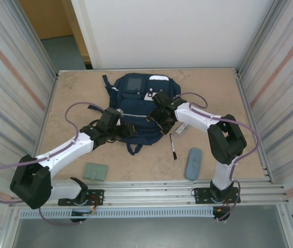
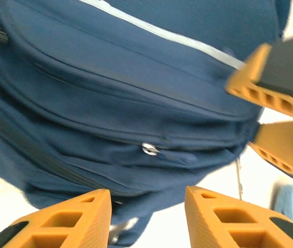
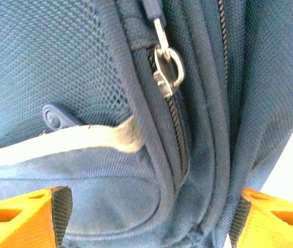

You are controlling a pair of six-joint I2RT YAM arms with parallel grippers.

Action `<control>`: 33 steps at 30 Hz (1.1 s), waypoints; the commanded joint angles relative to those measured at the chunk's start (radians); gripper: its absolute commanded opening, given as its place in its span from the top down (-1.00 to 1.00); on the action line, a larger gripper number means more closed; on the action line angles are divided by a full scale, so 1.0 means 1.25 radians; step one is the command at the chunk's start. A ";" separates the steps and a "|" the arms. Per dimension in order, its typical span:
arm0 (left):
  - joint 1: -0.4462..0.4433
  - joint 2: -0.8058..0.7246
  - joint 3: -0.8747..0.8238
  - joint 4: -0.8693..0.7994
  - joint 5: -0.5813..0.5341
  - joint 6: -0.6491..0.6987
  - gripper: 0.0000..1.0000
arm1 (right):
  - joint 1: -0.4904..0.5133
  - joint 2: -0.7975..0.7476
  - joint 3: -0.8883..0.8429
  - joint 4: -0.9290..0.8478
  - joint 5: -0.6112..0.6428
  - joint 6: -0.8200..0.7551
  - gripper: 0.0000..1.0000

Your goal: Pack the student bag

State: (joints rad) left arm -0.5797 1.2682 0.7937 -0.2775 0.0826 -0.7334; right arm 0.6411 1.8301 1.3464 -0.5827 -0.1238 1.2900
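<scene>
Student bag: lies flat at upper centre of the top view, on the table.
Left gripper: at the bag's lower left edge; jaws apart, nothing clamped between them.
Right gripper: at the bag's lower right edge; jaws wide apart, straddling a zip seam.
Zip pull: upper centre of the right wrist view; teeth below it look closed.
Unpacked: pen, pencil case and wallet, along the bottom of the top view.
Progress: judged early; the bag is yet to be opened and nothing seems packed.
</scene>
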 commanded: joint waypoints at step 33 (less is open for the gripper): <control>-0.035 0.159 -0.165 0.179 0.026 -0.025 0.61 | 0.115 -0.012 -0.023 0.101 0.054 0.330 -0.58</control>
State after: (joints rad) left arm -0.6094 1.4292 0.6281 -0.0269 0.0879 -0.7311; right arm 0.7799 1.7813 1.3220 -0.4519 -0.1177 1.6440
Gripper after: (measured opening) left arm 0.197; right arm 0.789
